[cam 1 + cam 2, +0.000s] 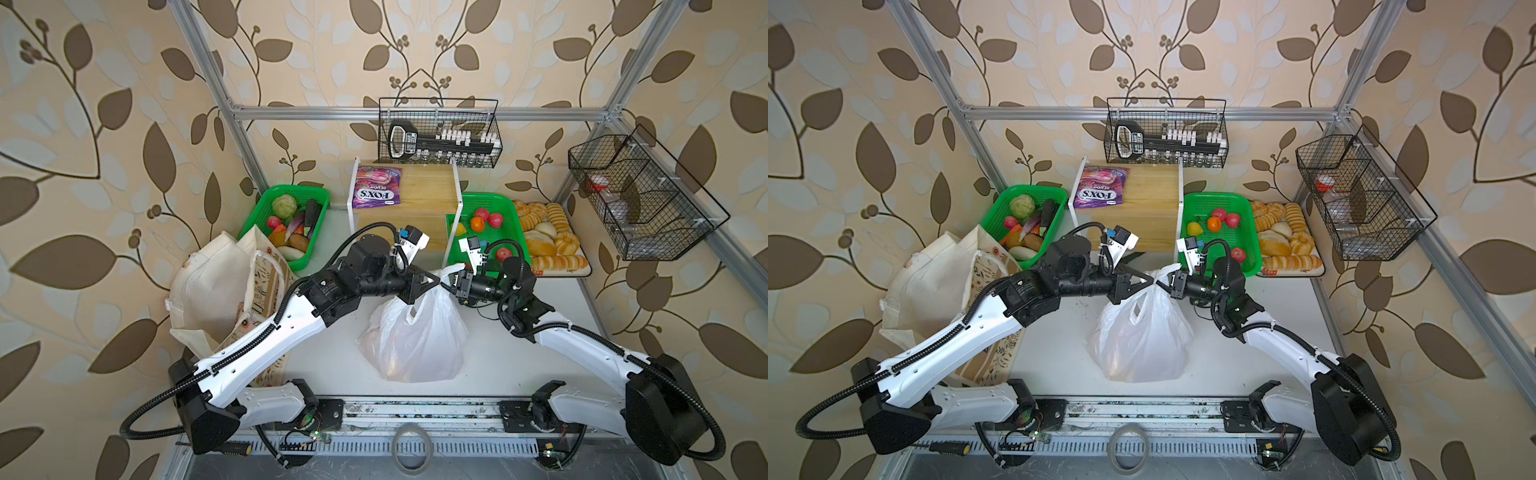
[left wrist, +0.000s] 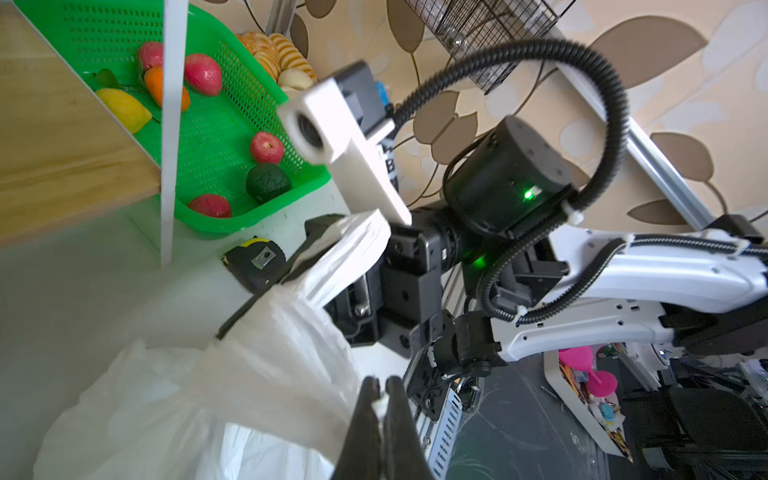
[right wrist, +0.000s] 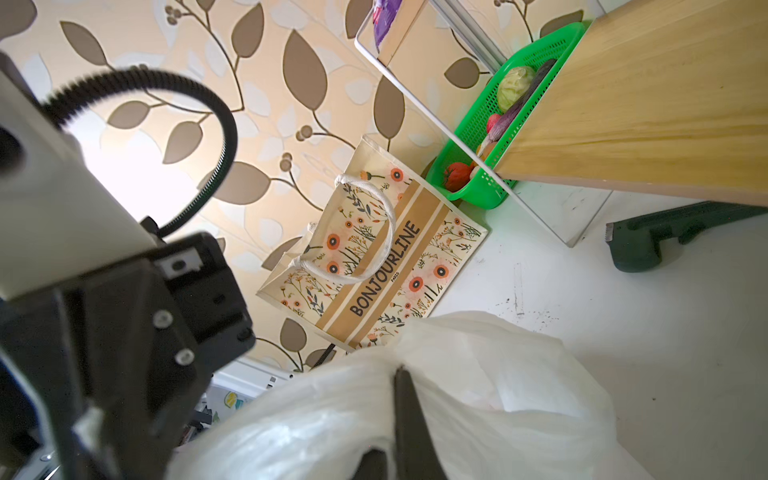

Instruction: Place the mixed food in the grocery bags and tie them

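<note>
- The floral canvas tote (image 1: 208,286) slumps against the wall, left of the white plastic carrier (image 1: 415,336). The left arm's elbow passes over it, so a wide swing could knock it flat.
- The purple Fox's packet (image 1: 377,187) lies on the wooden shelf (image 1: 419,195) behind the carrier. If the carrier is knotted now, the packet would be shut out of it.
- The left pincer (image 1: 436,279) is pressed together on a sliver of the carrier's handle, above the carrier's mouth. So thin a bite could slide out under tension.
- The carrier stands mid-tabletop (image 1: 519,365), and something pinkish shows faintly through its skin. A hard pull could tear the film or tip the load.
- The right pincer (image 1: 451,286), just right of the left one, pinches the carrier's other handle. The two tips almost touch, so crossing the handles risks a collision.
- The fruit basket (image 1: 509,199) sits behind and to the right of the carrier.
</note>
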### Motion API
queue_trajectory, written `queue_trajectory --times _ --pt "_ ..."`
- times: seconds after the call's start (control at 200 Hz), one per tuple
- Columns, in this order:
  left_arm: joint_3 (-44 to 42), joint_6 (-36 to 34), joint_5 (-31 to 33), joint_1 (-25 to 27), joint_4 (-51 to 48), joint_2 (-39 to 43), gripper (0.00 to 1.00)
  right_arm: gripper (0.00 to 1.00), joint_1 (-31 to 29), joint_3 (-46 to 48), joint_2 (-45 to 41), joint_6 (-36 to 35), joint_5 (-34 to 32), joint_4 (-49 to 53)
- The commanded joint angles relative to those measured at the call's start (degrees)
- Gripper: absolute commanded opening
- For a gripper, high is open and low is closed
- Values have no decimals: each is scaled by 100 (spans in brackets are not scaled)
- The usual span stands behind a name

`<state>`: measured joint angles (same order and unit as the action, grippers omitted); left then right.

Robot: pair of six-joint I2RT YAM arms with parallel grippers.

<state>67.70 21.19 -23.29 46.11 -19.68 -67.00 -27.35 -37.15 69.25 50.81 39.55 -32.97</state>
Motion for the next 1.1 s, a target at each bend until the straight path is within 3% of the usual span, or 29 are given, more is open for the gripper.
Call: queue_trajectory --times 0.0,0.165,0.375,0.69,0.895,1.095 --pt "-465 -127 299 162 348 482 0 6 11 17 -79 447 -299 -183" --pt "-945 44 799 396 582 583 0 12 -16 -97 -118 122 173 339" --pt "-1383 260 1149 456 1012 652 0 31 -7 -98 -159 -380 832 943" --pt "-1746 260 1248 469 940 897 0 52 99 -301 -261 -935 1460 1469" --pt "-1791 129 1097 469 943 918 0 59 -47 -647 -184 -1480 1560 2142" --pt "-1768 117 963 478 852 805 0 61 -85 -714 -44 -1269 1367 1941"
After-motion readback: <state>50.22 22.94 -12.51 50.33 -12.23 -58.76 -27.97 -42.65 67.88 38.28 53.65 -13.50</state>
